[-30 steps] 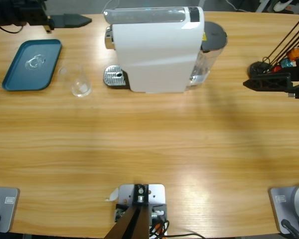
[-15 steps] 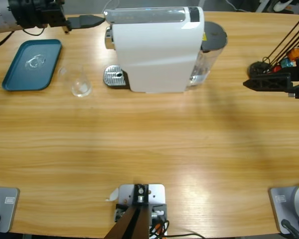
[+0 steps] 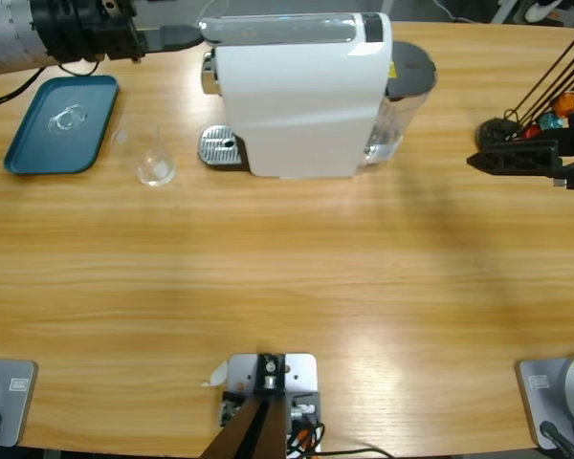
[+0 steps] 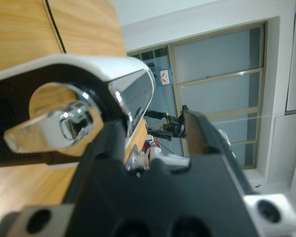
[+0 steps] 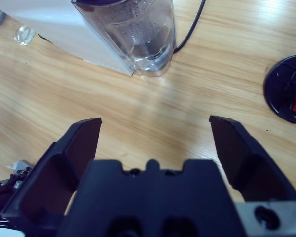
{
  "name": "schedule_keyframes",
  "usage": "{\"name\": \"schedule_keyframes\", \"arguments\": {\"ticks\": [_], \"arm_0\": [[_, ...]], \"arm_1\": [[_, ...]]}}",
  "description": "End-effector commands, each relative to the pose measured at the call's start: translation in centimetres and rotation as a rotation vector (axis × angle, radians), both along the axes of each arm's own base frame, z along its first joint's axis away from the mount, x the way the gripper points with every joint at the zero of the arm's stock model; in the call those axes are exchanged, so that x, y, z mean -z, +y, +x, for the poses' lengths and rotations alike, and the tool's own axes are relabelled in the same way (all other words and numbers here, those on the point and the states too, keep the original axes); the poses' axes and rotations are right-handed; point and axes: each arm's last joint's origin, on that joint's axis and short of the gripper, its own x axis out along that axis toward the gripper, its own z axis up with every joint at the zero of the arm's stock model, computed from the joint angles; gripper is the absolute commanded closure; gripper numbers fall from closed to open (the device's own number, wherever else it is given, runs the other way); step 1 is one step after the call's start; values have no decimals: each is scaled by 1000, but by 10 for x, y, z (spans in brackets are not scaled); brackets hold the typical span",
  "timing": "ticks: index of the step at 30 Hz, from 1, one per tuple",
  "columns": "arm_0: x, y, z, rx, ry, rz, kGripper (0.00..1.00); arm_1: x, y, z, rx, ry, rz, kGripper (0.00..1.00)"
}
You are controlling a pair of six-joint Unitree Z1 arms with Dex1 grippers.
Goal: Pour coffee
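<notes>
A white coffee machine (image 3: 301, 96) stands at the back middle of the table, with a chrome drip tray (image 3: 220, 148) at its left foot. A small clear glass (image 3: 153, 158) stands left of the drip tray, apart from it. No coffee shows in any view. My left gripper (image 3: 191, 36) reaches in from the top left and its tips are at the machine's upper left corner. In the left wrist view the left gripper (image 4: 150, 121) is open beside the machine's chrome lever (image 4: 64, 123). My right gripper (image 3: 478, 160) hangs open at the right edge, empty; the right wrist view shows it (image 5: 154, 122) above bare wood.
A blue tray (image 3: 38, 143) lies at the far left with a small clear item on it. A black capsule stand (image 3: 502, 126) with coloured capsules on wire rods sits at the back right. The machine's water tank (image 5: 138, 34) and a cable (image 5: 190, 29) lie ahead of the right gripper.
My left arm has moved right along the table's back edge, bringing its gripper up to the machine's upper left corner. The right arm and the glass have not moved.
</notes>
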Motion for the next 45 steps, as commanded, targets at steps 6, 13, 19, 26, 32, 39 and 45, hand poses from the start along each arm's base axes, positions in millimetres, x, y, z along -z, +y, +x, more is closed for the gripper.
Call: {"name": "schedule_keyframes", "arguments": {"ticks": [6,13,19,26,32,39,45], "arm_0": [[33,7,-3,-1,86,17,1000],[30,-3,10,13,52,-2,1000],[28,-6,14,17,42,-8,1000],[24,-2,11,21,40,-11,1000],[13,4,4,14,34,-24,1000],[-9,7,-3,10,25,-53,1000],[-19,6,-3,13,17,-68,1000]], "arm_1": [[13,2,1,3,50,-17,105],[14,2,2,2,54,-18,105],[14,3,3,2,55,-18,105],[14,3,3,3,57,-20,105],[14,3,3,3,56,-20,105],[14,3,3,2,54,-18,105],[13,2,2,2,51,-17,105]]}}
